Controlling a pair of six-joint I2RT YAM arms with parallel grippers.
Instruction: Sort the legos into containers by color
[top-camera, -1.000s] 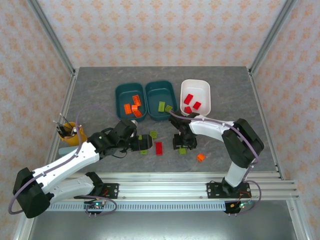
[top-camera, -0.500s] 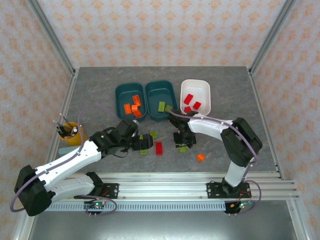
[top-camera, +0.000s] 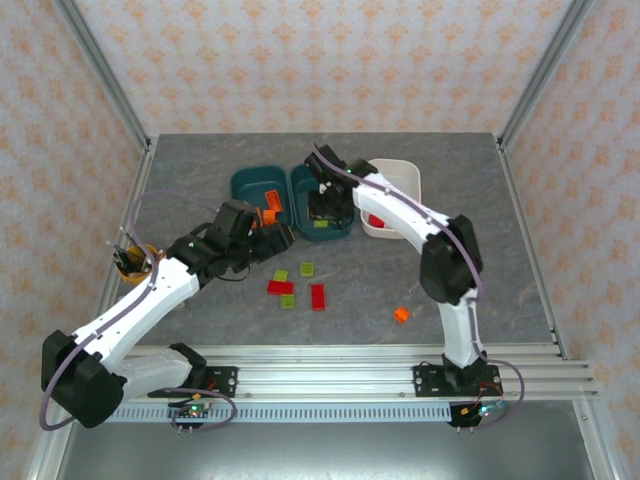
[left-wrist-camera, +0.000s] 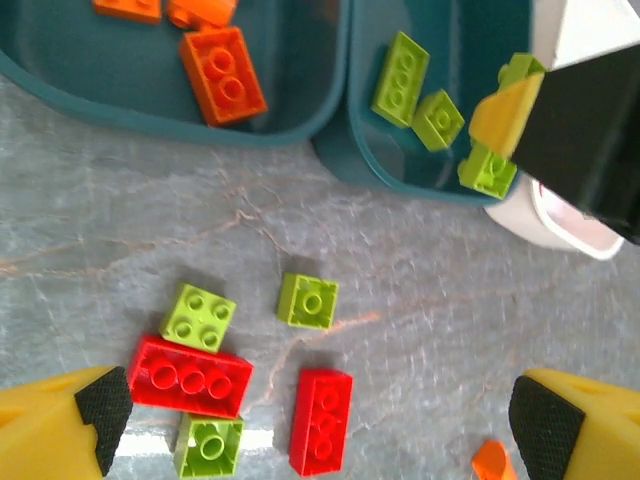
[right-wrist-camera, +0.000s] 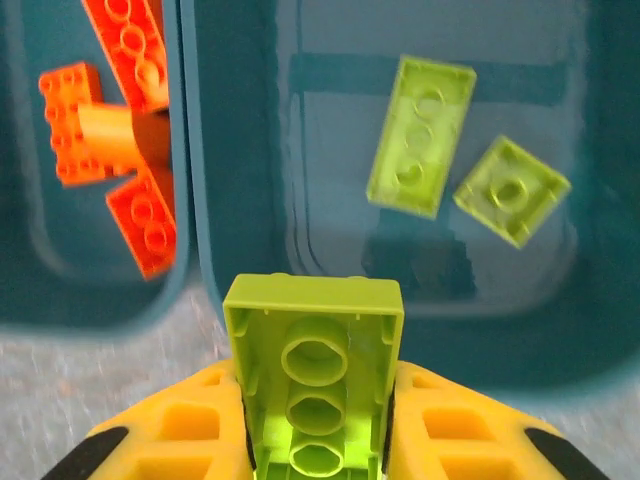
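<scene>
The right gripper (right-wrist-camera: 315, 405) is clamped on a yellow-green brick (right-wrist-camera: 313, 370), whose hollow underside faces the wrist camera. It hangs over the near rim of the middle teal bin (top-camera: 300, 180), which sits toward the far edge of the table (top-camera: 480, 200). Two more yellow-green bricks (right-wrist-camera: 421, 135) lie flat on that bin's floor, an oblong one with a small square one just beside it. The left teal bin (top-camera: 237, 192) stands right against it on the left and holds several orange bricks (left-wrist-camera: 223, 75). The white bin (top-camera: 405, 175) stands on the other side, with the right arm crossing over its near part.

The left gripper (left-wrist-camera: 320, 430) has its fingers wide apart and holds nothing, above a loose cluster near the middle of the table. There a long red brick (left-wrist-camera: 190, 375) has a green square brick (left-wrist-camera: 199, 317) touching its far side and a small green brick (left-wrist-camera: 210, 445) against its near side. A second red brick (left-wrist-camera: 320, 420) lies just beside them, and a lone green brick (left-wrist-camera: 307, 301) sits a little apart toward the bins. One orange piece (top-camera: 401, 314) lies well apart, on the right half near the front edge. A yellow cup (top-camera: 135, 265) stands by the left edge
</scene>
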